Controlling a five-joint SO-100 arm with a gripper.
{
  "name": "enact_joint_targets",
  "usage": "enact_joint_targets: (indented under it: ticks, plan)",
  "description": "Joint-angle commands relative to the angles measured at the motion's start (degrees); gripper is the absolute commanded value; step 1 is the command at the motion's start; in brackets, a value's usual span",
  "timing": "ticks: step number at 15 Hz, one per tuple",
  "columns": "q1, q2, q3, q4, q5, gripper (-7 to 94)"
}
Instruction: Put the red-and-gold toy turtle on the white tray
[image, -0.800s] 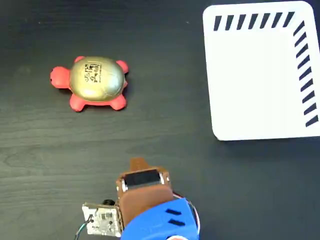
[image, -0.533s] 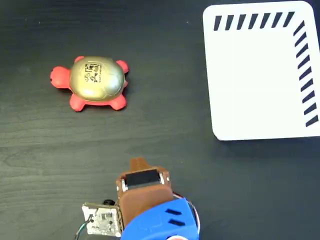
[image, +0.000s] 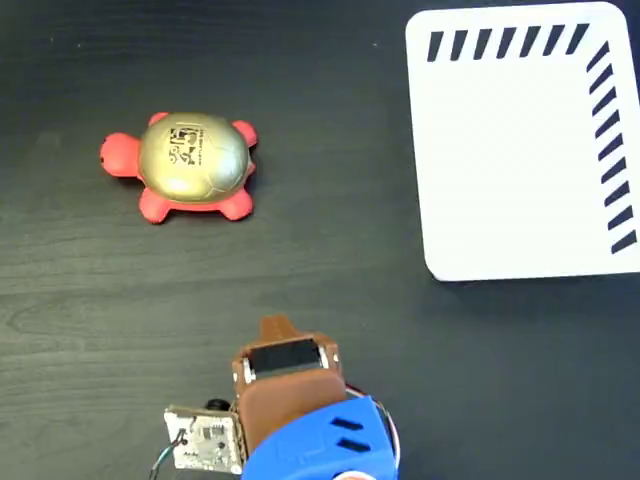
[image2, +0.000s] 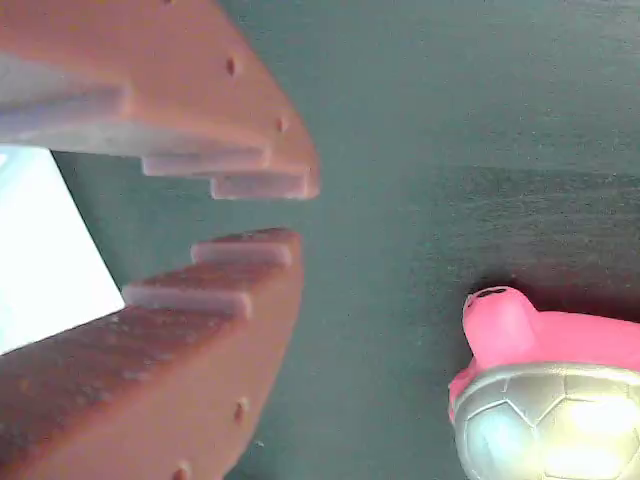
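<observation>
Gripper empty; tips stand slightly apart in the wrist view, nothing between them. Red-and-gold toy turtle sits on the dark table, at about 11 o'clock from the gripper in the fixed view and well apart from it. Its long axis runs 9-to-3, head probably at 9. White tray lies at about 2 o'clock, bare.

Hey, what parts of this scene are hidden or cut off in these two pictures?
- White tray: the fixed view's right edge crops it; the wrist view shows only a sliver behind the gripper.
- Red-and-gold toy turtle: cropped by the wrist view's bottom-right corner.
- Shell logo: too small to read in the fixed view.
- Arm: cut off at the fixed view's bottom edge.
</observation>
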Motion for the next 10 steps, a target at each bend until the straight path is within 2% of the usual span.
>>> enact_joint_targets:
  ticks: [1, 9, 10]
  plan:
    - [-0.7, 0.2, -0.5, 0.3, 0.1, 0]
    - [-3.0, 0.2, -0.5, 0.2, -2.1, 0]
    - [-3.3, 0.2, -0.5, 0.2, -2.4, 4]
